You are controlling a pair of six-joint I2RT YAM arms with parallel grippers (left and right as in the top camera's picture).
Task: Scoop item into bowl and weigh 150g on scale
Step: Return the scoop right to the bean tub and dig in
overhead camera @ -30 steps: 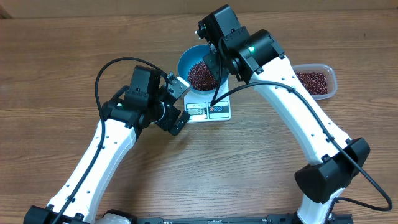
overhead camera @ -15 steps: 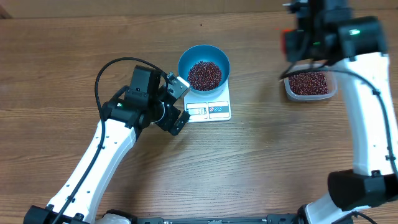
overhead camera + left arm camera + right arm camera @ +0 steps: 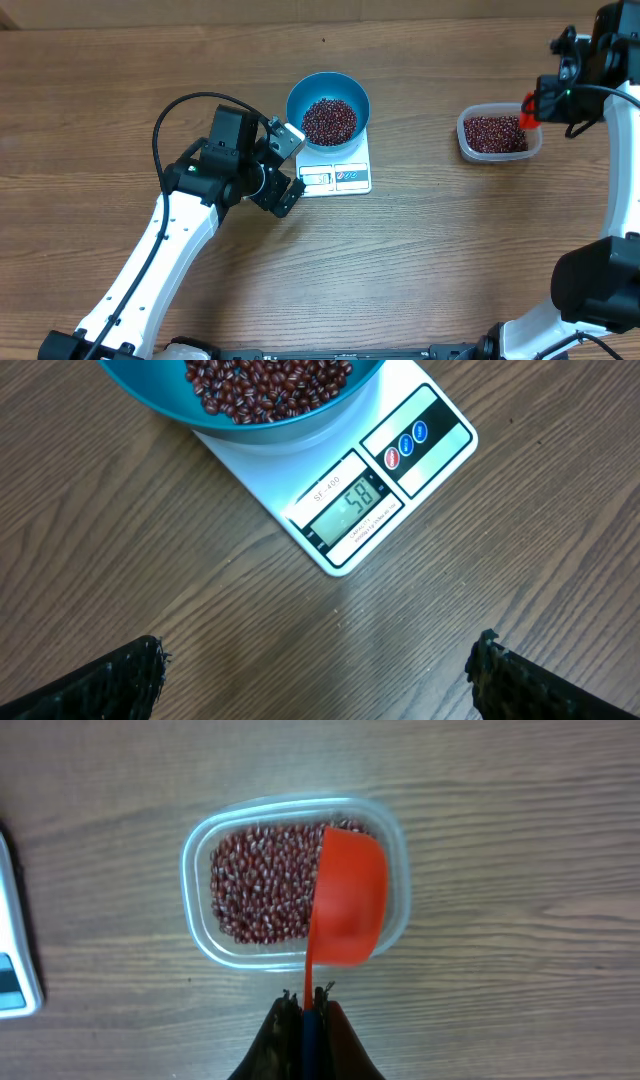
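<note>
The right gripper (image 3: 307,1018) clenches the thin handle of a smooth orange-red scoop (image 3: 348,910) over the clear rounded tub (image 3: 193,860), while the left gripper (image 3: 289,168) gapes wide beside the flat white scale (image 3: 410,470) bearing the round blue bowl (image 3: 296,96) heaped with small glossy red-brown beans (image 3: 328,120).

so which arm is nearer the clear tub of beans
Right. The right arm holds an orange scoop over the tub; the left arm sits beside the scale, well away from it.
</note>
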